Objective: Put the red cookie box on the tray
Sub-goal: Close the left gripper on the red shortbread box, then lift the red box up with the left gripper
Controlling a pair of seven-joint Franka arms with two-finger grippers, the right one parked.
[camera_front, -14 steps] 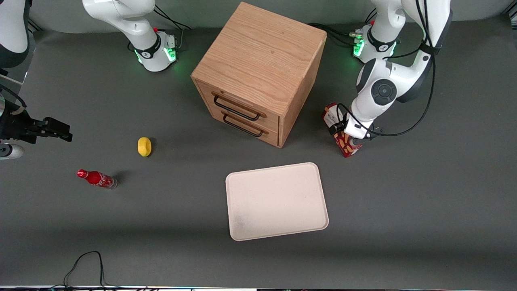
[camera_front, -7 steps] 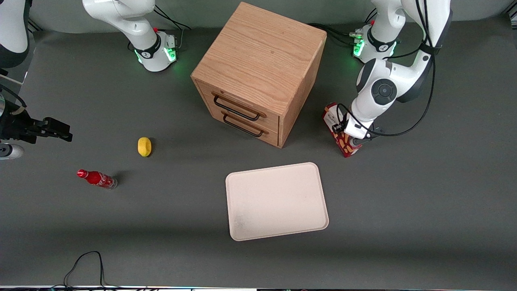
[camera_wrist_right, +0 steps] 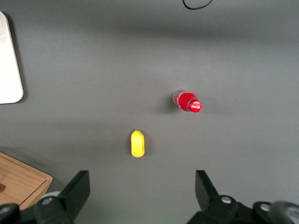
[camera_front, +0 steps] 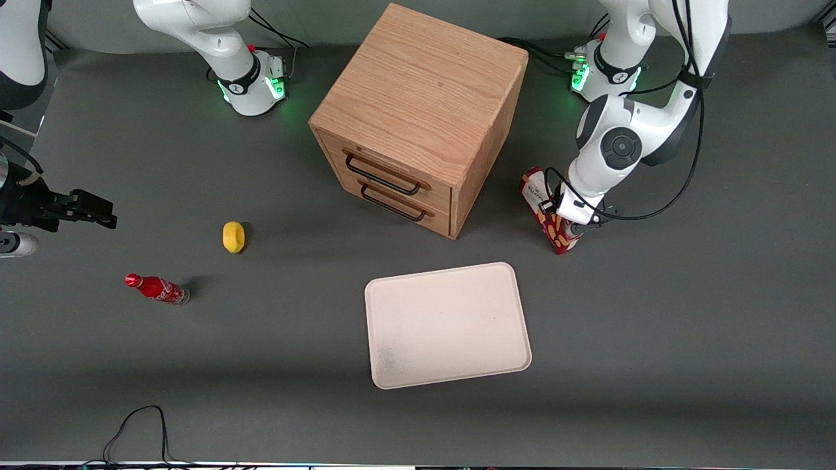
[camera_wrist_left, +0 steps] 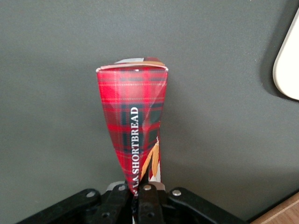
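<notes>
Gripper is clamping the red cookie box, fingers squeezed tight on its upper end, by the wooden drawer cabinet toward the working arm's end of the desk. Tray is lying nearer the front camera, apart from the box.

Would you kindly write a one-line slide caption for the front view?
Left gripper shut on the red cookie box beside the wooden drawer cabinet, with the tray nearer the camera.
</notes>
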